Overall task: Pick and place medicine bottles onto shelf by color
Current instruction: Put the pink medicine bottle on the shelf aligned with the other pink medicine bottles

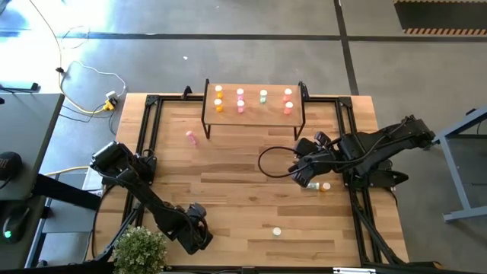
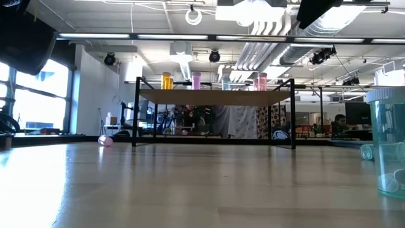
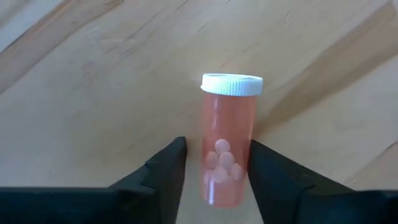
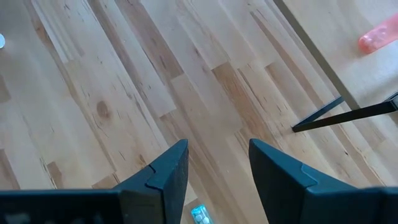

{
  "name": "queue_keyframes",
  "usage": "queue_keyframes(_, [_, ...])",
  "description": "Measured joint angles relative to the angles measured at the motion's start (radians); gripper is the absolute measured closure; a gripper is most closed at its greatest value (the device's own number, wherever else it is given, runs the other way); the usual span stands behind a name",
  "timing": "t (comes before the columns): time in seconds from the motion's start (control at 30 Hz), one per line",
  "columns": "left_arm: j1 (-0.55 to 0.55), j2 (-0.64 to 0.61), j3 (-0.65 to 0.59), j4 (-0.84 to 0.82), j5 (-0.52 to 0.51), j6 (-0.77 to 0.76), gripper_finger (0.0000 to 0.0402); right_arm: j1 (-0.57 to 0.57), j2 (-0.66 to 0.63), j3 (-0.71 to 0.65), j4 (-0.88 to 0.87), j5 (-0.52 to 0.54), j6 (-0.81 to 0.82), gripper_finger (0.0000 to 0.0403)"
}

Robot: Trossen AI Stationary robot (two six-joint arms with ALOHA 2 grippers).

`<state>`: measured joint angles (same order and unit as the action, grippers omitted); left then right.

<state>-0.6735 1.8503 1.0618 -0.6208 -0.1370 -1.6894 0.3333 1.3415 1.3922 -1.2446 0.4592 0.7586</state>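
While parted, left gripper [image 3: 217,168]: astride reddish bottle [image 3: 228,137], front left of table [image 1: 228,190], not clamped.
Right gripper [image 4: 217,163]: spread, empty, near right edge, over teal bottle [image 4: 199,214].
Shelf [image 1: 255,119]: seven bottles, grouped orange, pink, teal, red.
Left to do: pink bottle [image 1: 190,137], orange bottle [image 1: 326,186], front bottle [image 1: 277,230], plus those two.
Writing: none legible.

The table [image 1: 243,198] is light brown wood with stripy boards. The shelf [image 1: 255,114] is pale wood on black legs. On it stand orange bottles [image 1: 219,99], pink bottles [image 1: 240,100], a green bottle [image 1: 263,96] and red bottles [image 1: 288,100]. A pink bottle [image 1: 191,137] lies on the table. The left gripper [image 3: 214,180] is black, around a red-orange bottle [image 3: 227,140] with a white cap. The right gripper [image 4: 214,174] is black too. A green plant [image 1: 141,250] sits nearby.
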Motion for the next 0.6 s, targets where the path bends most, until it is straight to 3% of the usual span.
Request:
queue_keyframes(0.27, [-0.001,0.007,0.029,-0.007,0.002,0.043,0.0302,0.000,0.000,0.000,0.000,-0.001,0.000,0.0242])
queue_keyframes(0.6, [0.027,0.005,0.078,0.006,-0.003,0.149,0.0296,-0.004,0.000,0.000,0.101,-0.078,-0.056,0.0236])
